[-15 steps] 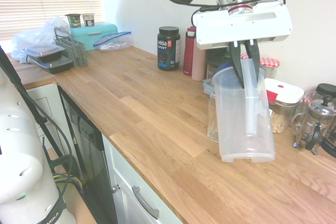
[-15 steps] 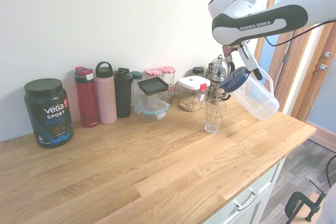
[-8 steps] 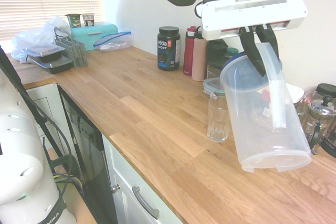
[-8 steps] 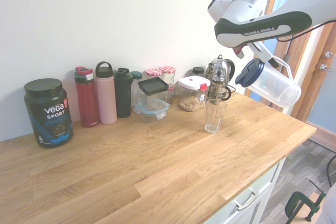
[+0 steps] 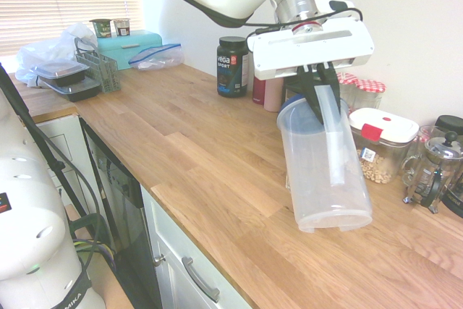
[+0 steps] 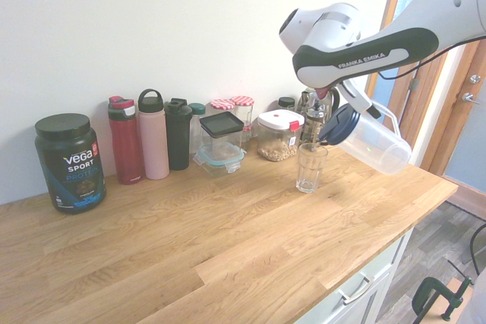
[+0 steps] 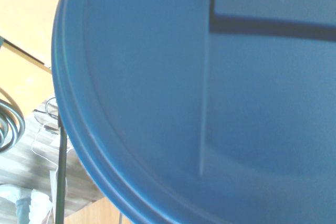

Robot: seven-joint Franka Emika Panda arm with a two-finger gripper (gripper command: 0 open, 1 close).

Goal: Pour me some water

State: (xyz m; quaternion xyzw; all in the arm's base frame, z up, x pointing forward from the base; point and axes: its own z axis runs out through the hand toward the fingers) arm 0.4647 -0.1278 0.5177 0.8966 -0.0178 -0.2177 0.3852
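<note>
Second exterior view: white arm enters from upper right, wrist angled downward; gripper (image 6: 343, 98) clamped tight on the handle of a clear plastic jug (image 6: 370, 140). Jug tilted, blue lid (image 6: 339, 124) toward frame centre, just above and right of the empty drinking glass (image 6: 310, 167) on the wooden counter (image 6: 228, 256). Wrist view: blue lid fills nearly the whole frame.

Wooden counter (image 5: 202, 157) along a plain white wall (image 6: 190, 28). Window with closed blinds (image 5: 65, 1), daylight through. White cabinet drawers (image 5: 195, 273) below. Wooden door frame (image 6: 425, 111), wood floor (image 6: 433, 240).
</note>
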